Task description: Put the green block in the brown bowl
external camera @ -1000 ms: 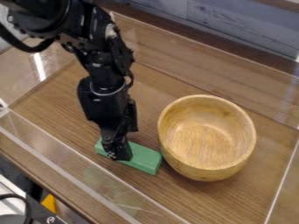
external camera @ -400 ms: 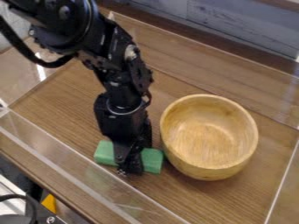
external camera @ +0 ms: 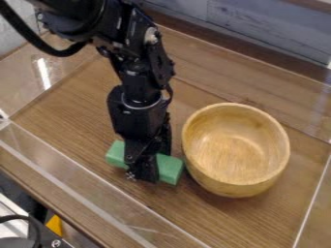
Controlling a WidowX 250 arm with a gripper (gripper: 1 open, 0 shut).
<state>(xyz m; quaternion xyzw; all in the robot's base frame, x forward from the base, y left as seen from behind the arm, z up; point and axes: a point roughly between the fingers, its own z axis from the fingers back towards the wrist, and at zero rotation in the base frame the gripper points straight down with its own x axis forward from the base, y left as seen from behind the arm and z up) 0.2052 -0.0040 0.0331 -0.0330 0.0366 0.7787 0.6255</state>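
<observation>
So you've got 1 black robot arm (external camera: 123, 48) coming in from the top left corner of the brown wood-grain table (external camera: 72, 116), with its black gripper (external camera: 139, 170) pointing straight down at the tabletop.

The small flat bright green rectangular block (external camera: 165, 171) is held in your gripper just above the table, toward the near edge and roughly in the middle of it left to right. Your gripper is sitting right on top of it, so you only see green poking out at both ends: a short bit on the left and a longer bit on the right. The fingers look like they straddle the block across its narrow width, just above table level. The jaws are clamped onto the block.

The round light-brown wooden bowl (external camera: 237, 150) with the thick rim sits upright just beside the block, on its right. The block's right end is almost at the bowl's outer wall, touching or a hair apart, can't say which. The bowl's hollow shows only its own wood grain.

There's a clear see-through wall (external camera: 52, 199) running along the near and left edges of the table.
</observation>
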